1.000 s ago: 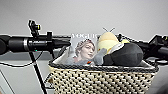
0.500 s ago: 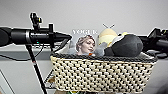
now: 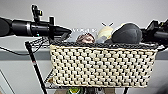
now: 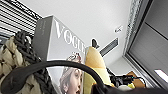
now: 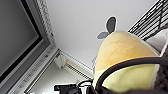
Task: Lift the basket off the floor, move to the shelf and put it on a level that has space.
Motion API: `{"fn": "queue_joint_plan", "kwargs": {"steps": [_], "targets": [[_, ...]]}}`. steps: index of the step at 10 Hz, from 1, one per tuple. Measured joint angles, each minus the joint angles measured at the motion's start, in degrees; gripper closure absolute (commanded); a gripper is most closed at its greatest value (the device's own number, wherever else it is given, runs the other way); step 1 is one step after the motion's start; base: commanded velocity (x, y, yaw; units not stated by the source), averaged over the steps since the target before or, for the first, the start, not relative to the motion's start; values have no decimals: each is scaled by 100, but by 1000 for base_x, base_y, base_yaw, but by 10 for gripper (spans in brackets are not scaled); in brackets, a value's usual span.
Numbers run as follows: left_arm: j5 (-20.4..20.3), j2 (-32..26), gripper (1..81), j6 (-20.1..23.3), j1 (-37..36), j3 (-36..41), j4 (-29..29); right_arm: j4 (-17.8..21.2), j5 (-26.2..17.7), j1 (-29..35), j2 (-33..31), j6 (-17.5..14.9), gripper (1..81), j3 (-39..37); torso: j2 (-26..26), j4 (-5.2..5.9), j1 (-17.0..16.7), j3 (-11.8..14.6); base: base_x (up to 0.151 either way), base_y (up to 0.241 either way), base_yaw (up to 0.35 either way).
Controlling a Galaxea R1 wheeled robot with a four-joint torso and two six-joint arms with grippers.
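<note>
Left arm (image 3: 30, 28): black cylindrical link, glossy, with a pale silver band partway along; tapers to a dark cone at its far end. A small black bracket with knobs (image 3: 36, 12) stands up from it, and a short black post (image 3: 51, 26) beside that. Right arm (image 3: 156, 32): black, blocky, angular housing. Both wrist views show a thick black gripper finger arching across; the right wrist one (image 5: 125, 67) is thinner.

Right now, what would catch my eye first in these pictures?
The cream woven basket, held high between the two black arms and spanning the head view. Over its dark rim peek a yellow plush toy, a grey plush and a Vogue magazine with a face on its cover.
</note>
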Motion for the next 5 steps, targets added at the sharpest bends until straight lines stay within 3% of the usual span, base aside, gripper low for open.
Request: {"fn": "queue_joint_plan", "kwargs": {"steps": [5], "targets": [[74, 221, 811, 2, -328, -389, -251, 244, -349, 399, 94, 2, 811, -433, 0, 0, -2, 0, 0, 0, 0]]}}
